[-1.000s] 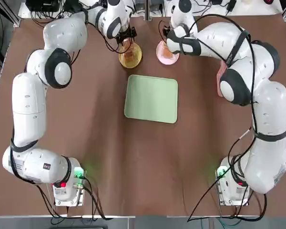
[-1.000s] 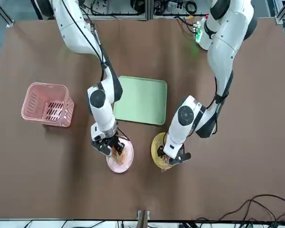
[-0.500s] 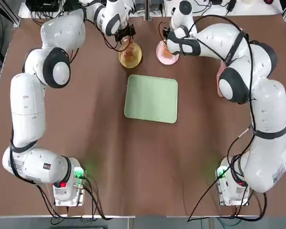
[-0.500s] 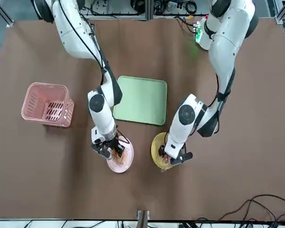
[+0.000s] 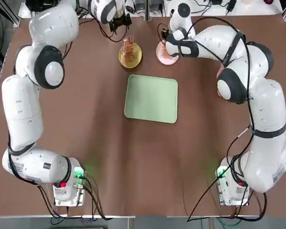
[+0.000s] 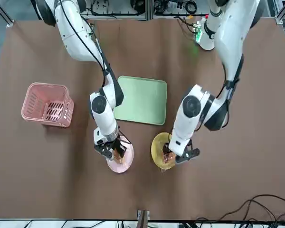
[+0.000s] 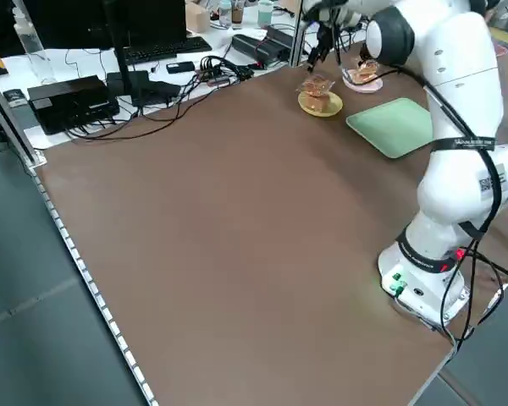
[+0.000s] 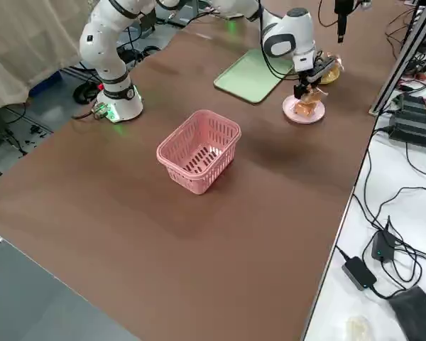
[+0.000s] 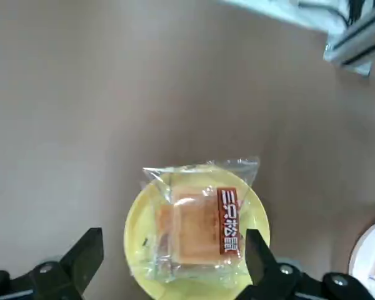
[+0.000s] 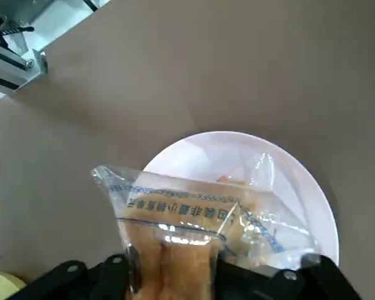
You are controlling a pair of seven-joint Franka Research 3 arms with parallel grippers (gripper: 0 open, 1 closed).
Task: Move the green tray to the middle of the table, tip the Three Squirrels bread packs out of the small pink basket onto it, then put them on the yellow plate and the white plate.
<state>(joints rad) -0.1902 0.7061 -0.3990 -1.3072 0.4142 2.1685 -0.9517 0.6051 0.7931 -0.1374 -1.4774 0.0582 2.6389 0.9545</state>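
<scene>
"What has been done?"
"Front view: green tray (image 6: 140, 100) centred, pink basket (image 6: 46, 103) emptied upper left; a bread pack (image 9: 200, 228) laid on the yellow plate (image 6: 157, 154), lower centre, beside the left gripper (image 9: 175, 253), opened wide."
"Remaining?"
"Release, apparently: one pack (image 10: 175, 209) is pinched by the right gripper (image 10: 172, 269) over the white plate (image 6: 115, 166), lower left."

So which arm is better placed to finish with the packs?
Probably the right: its gripper holds a bread pack by the white plate. The left gripper, open above the yellow plate, holds nothing.
</scene>
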